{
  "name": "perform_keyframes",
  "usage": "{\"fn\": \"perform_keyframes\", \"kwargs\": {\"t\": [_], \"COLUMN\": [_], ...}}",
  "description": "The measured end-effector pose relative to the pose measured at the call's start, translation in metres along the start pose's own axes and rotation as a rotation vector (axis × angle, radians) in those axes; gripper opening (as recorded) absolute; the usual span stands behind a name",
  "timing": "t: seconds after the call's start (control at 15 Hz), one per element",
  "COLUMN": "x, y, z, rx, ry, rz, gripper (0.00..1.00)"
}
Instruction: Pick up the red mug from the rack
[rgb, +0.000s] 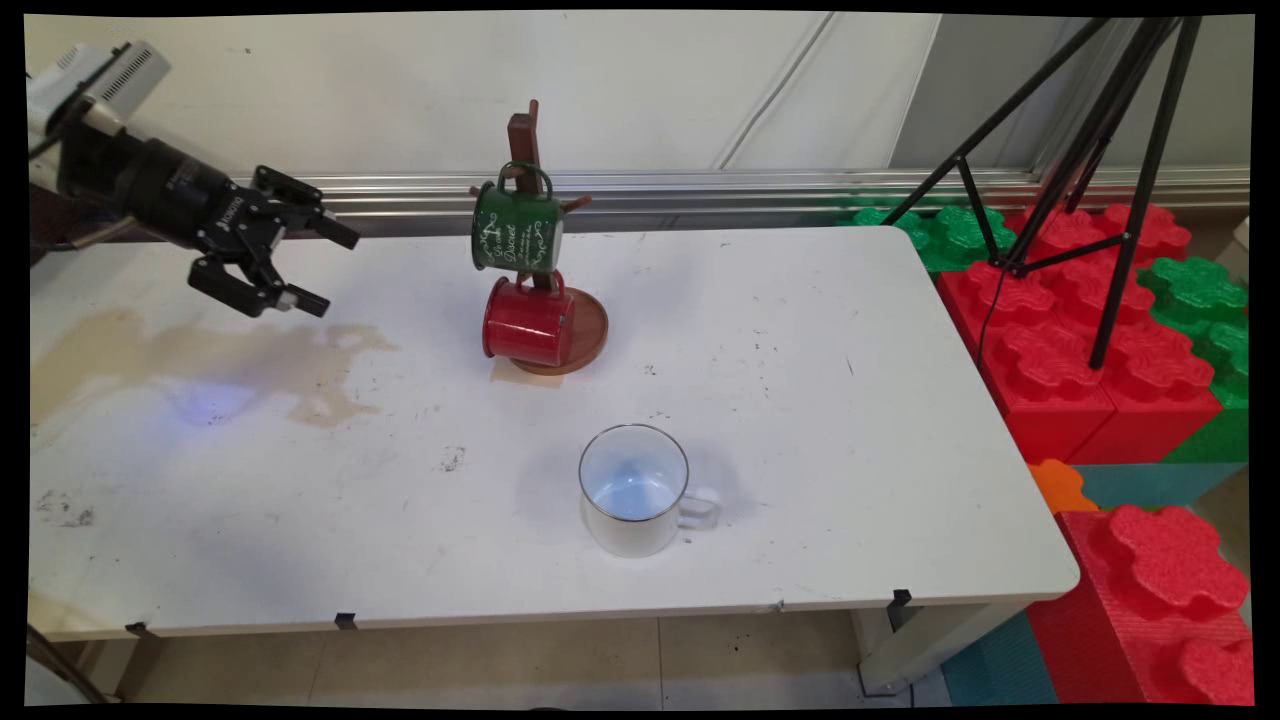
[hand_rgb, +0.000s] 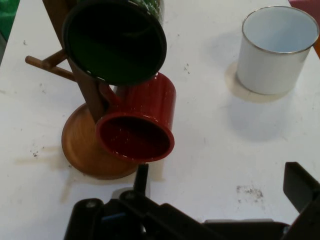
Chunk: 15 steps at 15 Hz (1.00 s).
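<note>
My black gripper (rgb: 325, 265) hovers open and empty above the table's left part, its fingers pointing right toward a wooden mug tree (rgb: 527, 150). A green mug (rgb: 516, 231) hangs from an upper peg and a red mug (rgb: 526, 322) from a lower one, over the round wooden base (rgb: 590, 335). A white mug (rgb: 634, 490) stands upright near the table's front, handle to the right. In the hand view the green mug (hand_rgb: 116, 42) and red mug (hand_rgb: 140, 127) show their open mouths, the white mug (hand_rgb: 275, 50) sits upper right, and one fingertip (hand_rgb: 300, 182) shows at lower right.
A brownish stain (rgb: 200, 355) spreads over the white table (rgb: 800, 420) below the gripper. Off the table's right edge stand red and green foam blocks (rgb: 1090, 330) and a black tripod (rgb: 1090, 160). A wall with a metal rail (rgb: 700, 185) runs behind.
</note>
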Motion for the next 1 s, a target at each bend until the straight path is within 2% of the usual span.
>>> {"fn": "perform_keyframes", "kwargs": {"t": [1.0], "x": [-0.03], "y": [-0.002], "z": [0.067], "rx": [0.018], "ry": [0.009], "rz": [-0.054], "gripper": [1.0]}}
